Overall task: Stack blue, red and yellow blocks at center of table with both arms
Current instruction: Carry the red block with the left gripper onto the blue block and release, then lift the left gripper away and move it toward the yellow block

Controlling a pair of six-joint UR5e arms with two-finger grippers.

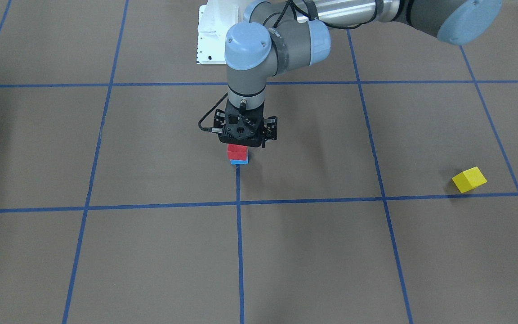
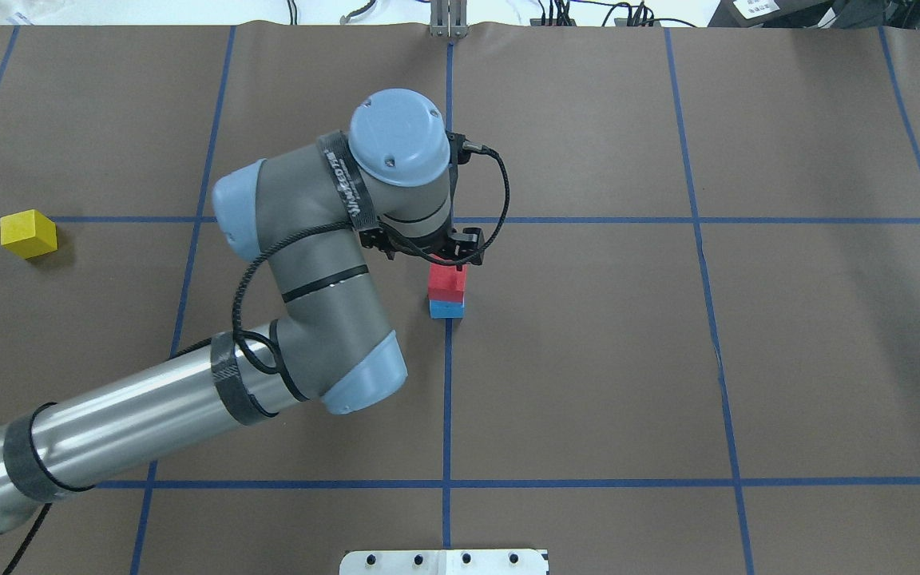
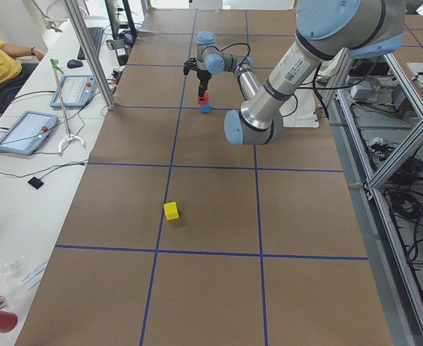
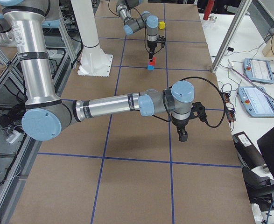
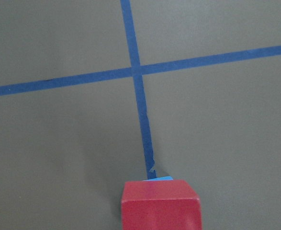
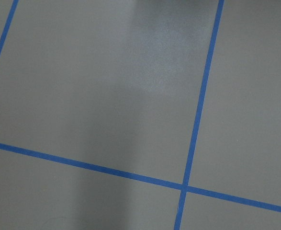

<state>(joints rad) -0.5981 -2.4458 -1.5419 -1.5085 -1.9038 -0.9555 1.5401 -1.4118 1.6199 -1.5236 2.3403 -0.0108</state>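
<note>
- Claw work comes first: the left claw [image 1: 242,143] sits down over the red block [image 1: 237,153], which rests on the blue block [image 1: 239,161] at mid-desk [image 1: 331,252], well away from every edge. I cannot tell whether it pinches the block or stands loose.
- Best handling, I judge, is to have the jaws fully spread, then lift straight up so the red block is not dragged.
- Yellow block [image 1: 469,179] lies alone near the desk's left edge and is likely the next fetch.
- Right claw [image 4: 183,136] hangs towards the right edge; I cannot tell its state.
</note>
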